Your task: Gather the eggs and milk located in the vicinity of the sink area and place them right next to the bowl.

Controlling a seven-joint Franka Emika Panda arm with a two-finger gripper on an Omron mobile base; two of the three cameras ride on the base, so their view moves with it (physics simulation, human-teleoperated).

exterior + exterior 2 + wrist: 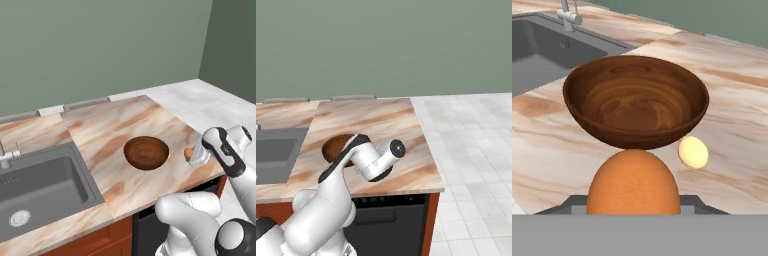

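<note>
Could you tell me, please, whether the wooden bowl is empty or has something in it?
Empty. The hand view looks into the bowl and shows bare wood grain; the pale egg lies on the counter beside it.

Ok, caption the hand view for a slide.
Claw holding an orange egg before the wooden bowl, a paler egg beside it.

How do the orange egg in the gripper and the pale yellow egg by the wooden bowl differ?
The orange egg is darker and held in the shut gripper; the pale yellow egg lies free on the counter beside the brown wooden bowl. Both are smooth and rounded.
</note>
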